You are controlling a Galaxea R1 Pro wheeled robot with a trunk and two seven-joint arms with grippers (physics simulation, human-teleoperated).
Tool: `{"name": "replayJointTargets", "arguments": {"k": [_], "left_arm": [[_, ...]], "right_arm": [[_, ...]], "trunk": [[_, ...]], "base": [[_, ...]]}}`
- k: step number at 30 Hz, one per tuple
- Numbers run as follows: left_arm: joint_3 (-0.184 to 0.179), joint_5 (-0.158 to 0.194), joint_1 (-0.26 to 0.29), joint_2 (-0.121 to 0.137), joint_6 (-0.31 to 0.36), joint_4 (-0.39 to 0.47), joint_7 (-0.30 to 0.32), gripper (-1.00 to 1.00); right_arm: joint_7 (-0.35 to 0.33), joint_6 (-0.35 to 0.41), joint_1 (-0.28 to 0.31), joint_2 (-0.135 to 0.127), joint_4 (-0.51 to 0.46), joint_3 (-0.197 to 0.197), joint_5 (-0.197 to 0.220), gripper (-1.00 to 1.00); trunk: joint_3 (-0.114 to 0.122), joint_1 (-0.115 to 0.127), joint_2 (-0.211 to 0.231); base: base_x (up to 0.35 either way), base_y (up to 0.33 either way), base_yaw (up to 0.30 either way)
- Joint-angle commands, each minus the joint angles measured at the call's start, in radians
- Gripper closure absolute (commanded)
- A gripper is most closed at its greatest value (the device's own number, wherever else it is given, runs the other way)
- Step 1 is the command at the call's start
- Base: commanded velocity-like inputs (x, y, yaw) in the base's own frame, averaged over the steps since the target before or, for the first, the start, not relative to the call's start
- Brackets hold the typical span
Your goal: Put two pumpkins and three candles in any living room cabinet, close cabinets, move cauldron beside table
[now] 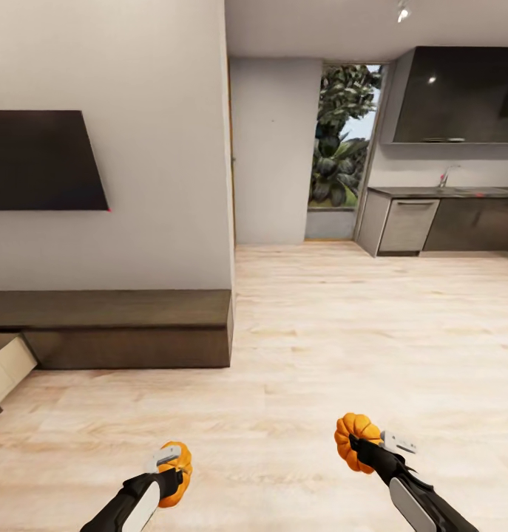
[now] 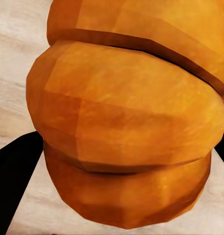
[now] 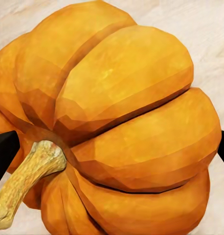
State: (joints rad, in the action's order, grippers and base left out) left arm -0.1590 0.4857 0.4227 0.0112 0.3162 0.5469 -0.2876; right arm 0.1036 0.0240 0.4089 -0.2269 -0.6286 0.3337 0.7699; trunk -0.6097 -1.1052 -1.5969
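Each of my grippers holds an orange ribbed pumpkin above the light wood floor. My left gripper (image 1: 172,473) is shut on one pumpkin (image 1: 180,473) low in the head view; up close its ribs (image 2: 126,127) crowd the left wrist view. My right gripper (image 1: 361,447) is shut on the other pumpkin (image 1: 355,436), whose pale stem (image 3: 24,181) points sideways in the right wrist view. The long, low dark-brown cabinet (image 1: 113,329) stands against the wall ahead on the left, with one drawer (image 1: 6,366) pulled open at the far left, beige inside. Candles and cauldron are out of view.
A dark TV (image 1: 39,159) hangs on the wall above the cabinet. Open wood floor (image 1: 342,332) stretches ahead and right toward grey kitchen units (image 1: 431,222) and a window (image 1: 342,140) with plants behind it. A wall corner (image 1: 230,185) ends the living room wall.
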Motion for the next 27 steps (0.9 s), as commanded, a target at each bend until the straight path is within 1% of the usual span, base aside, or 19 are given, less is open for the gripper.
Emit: {"name": "replayJointTargets", "arguments": {"k": [1, 4, 7, 27], "left_arm": [[-0.008, 0.007, 0.001, 0.002, 0.003, 0.002, -0.012, 1.0], [-0.008, 0.007, 0.0, 0.002, -0.002, 0.002, -0.012, 1.0], [-0.008, 0.007, -0.001, 0.001, -0.018, 0.002, -0.012, 1.0], [-0.008, 0.008, -0.002, 0.001, -0.026, 0.002, -0.012, 1.0]], "right_arm": [[0.01, 0.002, 0.001, -0.002, -0.003, 0.007, 0.006, 1.0], [0.01, 0.002, 0.001, -0.002, -0.003, 0.007, 0.006, 1.0], [0.01, 0.002, 0.001, -0.002, -0.003, 0.007, 0.006, 1.0], [0.009, 0.002, 0.001, -0.002, -0.003, 0.007, 0.006, 1.0]], "trunk": [[-0.001, -0.001, -0.001], [-0.001, -0.001, -0.001], [-0.001, -0.001, -0.001], [-0.001, -0.001, -0.001]], "base": [[0.335, 0.0, 0.129], [0.252, 0.0, 0.175], [0.077, 0.0, 0.255], [0.004, 0.0, 0.286]]}}
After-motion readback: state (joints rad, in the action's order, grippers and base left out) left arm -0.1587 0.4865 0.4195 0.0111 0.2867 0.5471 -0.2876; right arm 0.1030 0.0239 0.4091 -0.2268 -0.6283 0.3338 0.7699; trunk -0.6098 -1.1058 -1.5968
